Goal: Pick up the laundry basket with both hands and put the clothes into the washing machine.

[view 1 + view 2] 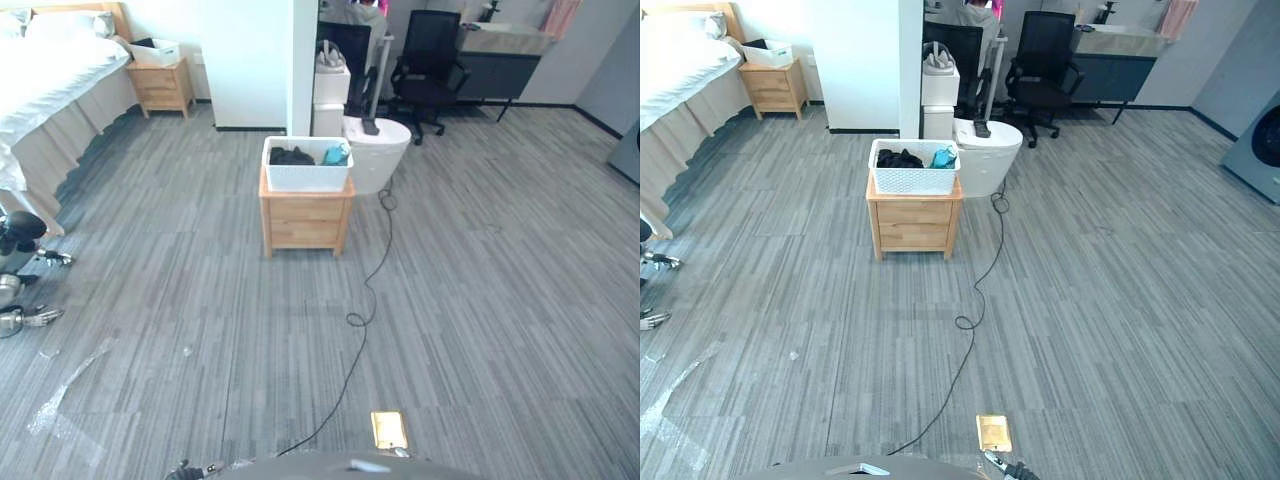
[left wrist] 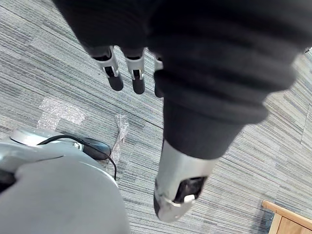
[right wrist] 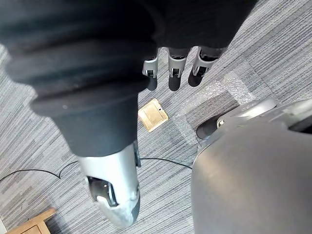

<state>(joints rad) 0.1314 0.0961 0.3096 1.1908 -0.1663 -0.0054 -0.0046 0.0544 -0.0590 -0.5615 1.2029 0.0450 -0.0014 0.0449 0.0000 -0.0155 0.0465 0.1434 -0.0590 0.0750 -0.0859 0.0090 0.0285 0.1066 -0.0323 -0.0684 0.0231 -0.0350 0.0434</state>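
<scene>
Grey floor (image 1: 470, 300) lies under my left fingers (image 2: 136, 74) and right fingers (image 3: 176, 73), all hanging slack and empty. Well ahead, midway between both hands, the laundry basket (image 1: 307, 177) sits on a wooden bedside cabinet (image 1: 305, 221), long side towards me.

Straight ahead of me, mid-floor, the laundry basket (image 1: 307, 176) sits on a bedside cabinet (image 1: 305, 222), with clothes (image 1: 291, 156) lying inside it. Just behind it to the right stands a toilet, and behind both a wall column (image 1: 250, 60). Far left I see the bed (image 1: 45, 85), with a second cabinet (image 1: 162, 88) beside its head carrying a box (image 1: 156, 51). Back right, an office chair (image 1: 428, 62) stands before a washbasin counter. The washing machine (image 1: 1260, 150) is at the far right edge. A floor plate (image 1: 388, 430) lies close in front of me.
</scene>
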